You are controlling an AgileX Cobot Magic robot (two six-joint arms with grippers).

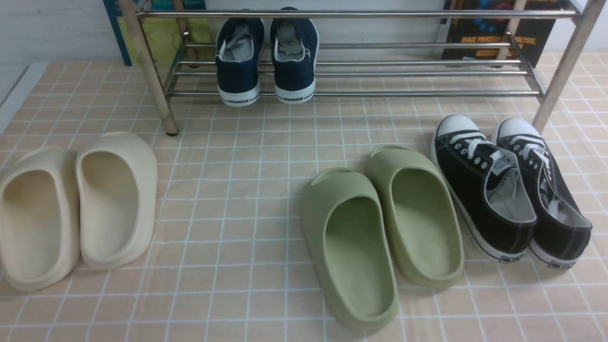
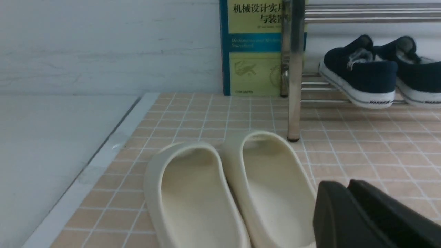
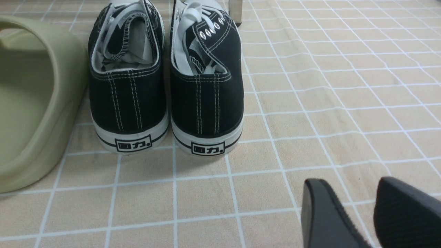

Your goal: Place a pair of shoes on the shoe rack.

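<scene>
The two navy-blue slip-on sneakers (image 1: 239, 61) (image 1: 293, 59) stand side by side on the lower tubes of the chrome shoe rack (image 1: 380, 93), heels toward me, left of the rack's middle. They also show in the left wrist view (image 2: 361, 74), beyond the rack's leg (image 2: 294, 69). My left gripper (image 2: 346, 186) is shut and empty, well above the mat beside the cream slides. My right gripper (image 3: 349, 186) is open and empty, low over the mat on my side of the black sneakers. Neither gripper shows in the front view.
Cream foam slides (image 1: 76, 204) lie at the front left, green slides (image 1: 380, 223) at the front middle, black lace-up sneakers (image 1: 513, 185) at the right by the rack's right leg (image 1: 563, 71). Books (image 1: 161, 33) (image 1: 494, 33) lean on the wall behind the rack.
</scene>
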